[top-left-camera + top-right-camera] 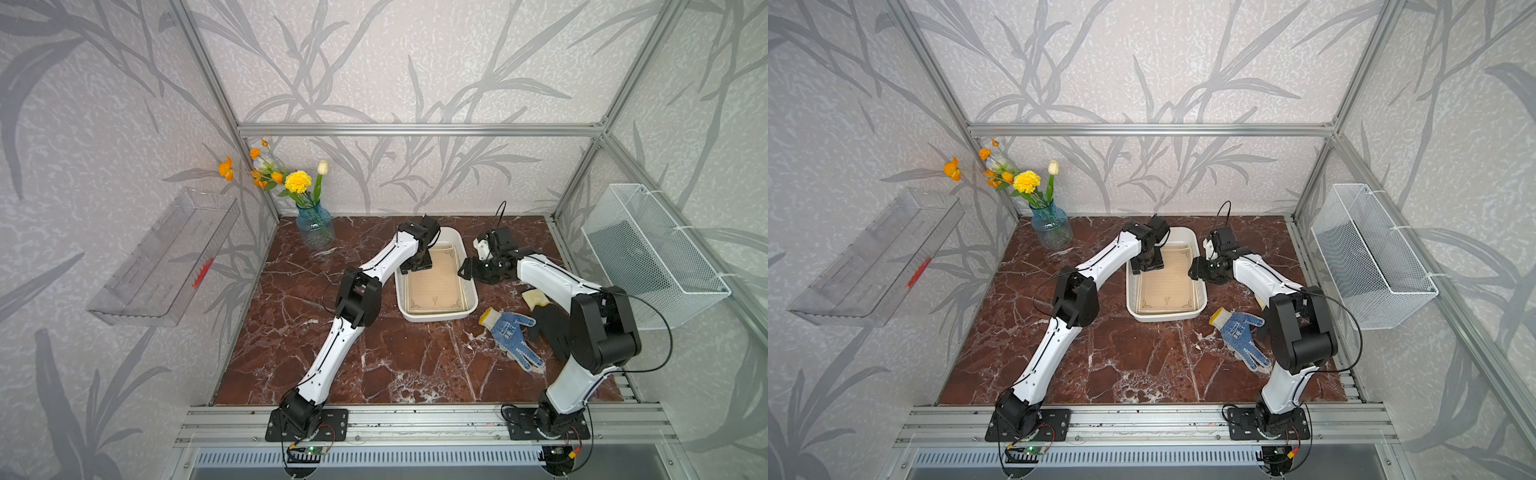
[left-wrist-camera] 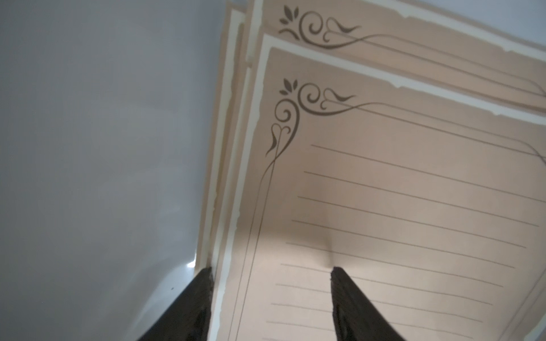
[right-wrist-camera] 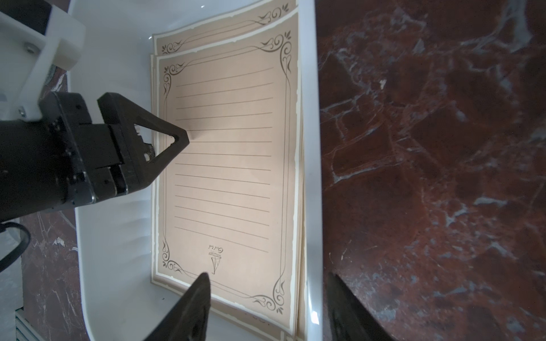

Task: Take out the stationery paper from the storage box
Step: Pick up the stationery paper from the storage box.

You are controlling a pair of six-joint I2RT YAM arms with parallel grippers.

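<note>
The stationery paper lies as a slightly fanned stack in the white storage box, seen in both top views. My left gripper is open, pointing down into the box. One fingertip presses a small dimple into the top sheet. The other fingertip sits at the stack's side edge, by the box floor. My right gripper is open and hovers astride the box's right rim. One of its fingers is over the paper and the other over the marble outside the box.
A blue-dotted work glove and a black glove lie on the marble right of the box, under my right arm. A blue vase of flowers stands at the back left. A wire-mesh basket hangs on the right wall, a clear shelf tray on the left.
</note>
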